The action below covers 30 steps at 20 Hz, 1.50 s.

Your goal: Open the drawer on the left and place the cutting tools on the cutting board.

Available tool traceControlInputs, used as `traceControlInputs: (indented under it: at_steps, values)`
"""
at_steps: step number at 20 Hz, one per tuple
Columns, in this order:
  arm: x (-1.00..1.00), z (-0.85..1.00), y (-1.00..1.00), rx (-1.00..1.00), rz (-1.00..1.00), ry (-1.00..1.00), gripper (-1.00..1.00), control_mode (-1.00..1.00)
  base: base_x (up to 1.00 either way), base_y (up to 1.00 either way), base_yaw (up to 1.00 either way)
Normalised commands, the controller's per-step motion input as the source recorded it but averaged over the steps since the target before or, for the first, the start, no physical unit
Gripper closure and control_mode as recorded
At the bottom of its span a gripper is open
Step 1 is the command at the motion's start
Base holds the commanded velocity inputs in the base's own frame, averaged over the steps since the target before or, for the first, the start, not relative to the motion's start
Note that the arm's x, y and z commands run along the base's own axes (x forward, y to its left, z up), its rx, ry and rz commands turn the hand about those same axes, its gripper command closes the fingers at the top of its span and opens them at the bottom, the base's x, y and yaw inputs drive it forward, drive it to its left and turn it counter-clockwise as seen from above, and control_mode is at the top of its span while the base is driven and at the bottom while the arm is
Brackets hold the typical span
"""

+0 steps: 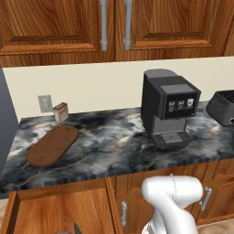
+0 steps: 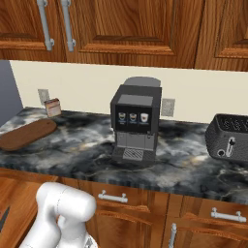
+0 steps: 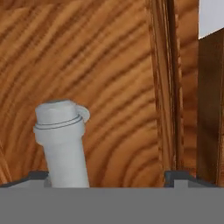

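Observation:
The drawer [image 1: 55, 210] stands pulled out below the counter's left end, with its wooden inside showing. At the picture's bottom edge a dark pointed tip of one of the cutting tools [image 1: 75, 227] pokes up inside it, and this cutting tool [image 2: 4, 216] also shows at the far left. The cutting board [image 1: 52, 145] lies bare on the left of the counter, and this cutting board [image 2: 26, 134] shows again from the right. In the hand view my gripper [image 3: 108, 177] is open, close against wood grain. The end of a silver bar handle [image 3: 61, 140] sits by its left fingertip, not clamped.
A black coffee machine [image 1: 168, 112] stands mid-counter and a black toaster [image 2: 230, 139] to its right. A small tan box [image 1: 61, 112] leans at the wall behind the board. Lower cabinet fronts with silver handles [image 2: 112, 196] lie under the counter edge.

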Motion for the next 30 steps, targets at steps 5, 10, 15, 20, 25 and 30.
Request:
traceControlInputs:
  at_steps: [5, 10, 15, 20, 25, 30]
  values:
    - [-0.90, 0.85, -0.33, 0.25, -0.22, 0.01, -1.00, -1.00, 0.00, 0.00, 0.00]
    - [-0.24, 0.89, -0.14, 0.17, -0.23, 0.12, -1.00, -1.00, 0.00, 0.00, 0.00]
    - [0.05, 0.30, -0.01, 0.04, -0.04, 0.11, -1.00, -1.00, 0.00, 0.00, 0.00]
    - [-0.05, 0.17, -0.01, 0.01, 0.00, 0.00, -1.00, -1.00, 0.00, 0.00, 0.00]
    - [-0.22, 0.30, 0.00, 0.02, 0.00, -0.02, -1.00, -1.00, 0.00, 0.00, 0.00]
    - [-0.02, 0.02, 0.00, 0.00, 0.00, -0.01, -1.00, -1.00, 0.00, 0.00, 0.00]
